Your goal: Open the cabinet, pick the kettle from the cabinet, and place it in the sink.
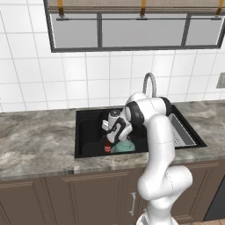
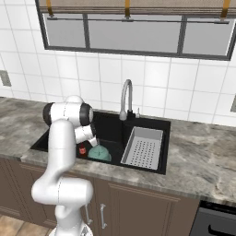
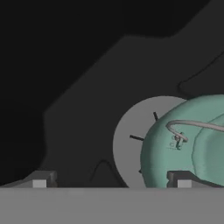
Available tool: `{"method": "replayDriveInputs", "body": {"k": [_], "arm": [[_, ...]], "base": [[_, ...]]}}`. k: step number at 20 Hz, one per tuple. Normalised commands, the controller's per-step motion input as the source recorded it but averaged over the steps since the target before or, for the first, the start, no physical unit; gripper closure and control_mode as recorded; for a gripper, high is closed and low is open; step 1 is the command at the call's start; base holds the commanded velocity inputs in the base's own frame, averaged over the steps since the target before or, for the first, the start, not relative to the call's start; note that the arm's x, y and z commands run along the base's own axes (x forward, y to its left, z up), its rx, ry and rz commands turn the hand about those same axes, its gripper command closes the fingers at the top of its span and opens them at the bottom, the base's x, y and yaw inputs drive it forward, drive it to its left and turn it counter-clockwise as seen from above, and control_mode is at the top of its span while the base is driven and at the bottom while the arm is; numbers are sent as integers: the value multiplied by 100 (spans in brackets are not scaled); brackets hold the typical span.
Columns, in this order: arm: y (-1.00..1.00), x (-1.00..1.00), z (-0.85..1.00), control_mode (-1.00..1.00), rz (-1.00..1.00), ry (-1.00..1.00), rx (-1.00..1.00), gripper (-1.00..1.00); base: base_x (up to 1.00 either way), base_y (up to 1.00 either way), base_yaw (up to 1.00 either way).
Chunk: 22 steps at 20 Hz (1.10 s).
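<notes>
The teal-green kettle [image 1: 125, 147] rests on the floor of the black sink [image 1: 88, 127], near its front wall. My gripper [image 1: 112, 139] hangs just above the kettle's left side, open and holding nothing. In the hand view the kettle [image 3: 192, 140] lies at the lower right with its thin handle arching over it. One fingertip of the gripper [image 3: 111, 181] is in front of the kettle, the other far to the left over bare sink floor. From the right, the kettle [image 2: 99, 153] sits beside my gripper [image 2: 92, 144]. The cabinet is in view below the counter.
A curved silver faucet [image 1: 150, 83] rises behind the basin. A grey perforated rack [image 1: 180, 132] fills the sink's right part. A small red piece [image 1: 107, 147] sits left of the kettle. Grey marbled counter [image 1: 35, 140] spreads to both sides, with brown lower doors [image 1: 88, 197] beneath.
</notes>
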Motion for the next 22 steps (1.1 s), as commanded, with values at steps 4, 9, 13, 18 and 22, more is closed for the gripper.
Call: {"method": "replayDriveInputs", "body": {"k": [4, 9, 13, 18, 22], "arm": [[14, -2, 2, -100, 30, 6, 0, -100], [10, 0, 19, -100, 24, 4, 0, -100], [8, 0, 27, -100, 20, 2, 0, -100], [5, 0, 30, -100, 18, 0, -1, -100], [5, 0, 33, -100, 17, 1, -5, -100]], "base": [[0, 0, 0], [0, 0, 0], [0, 0, 0], [0, 0, 0], [0, 0, 0]]}}
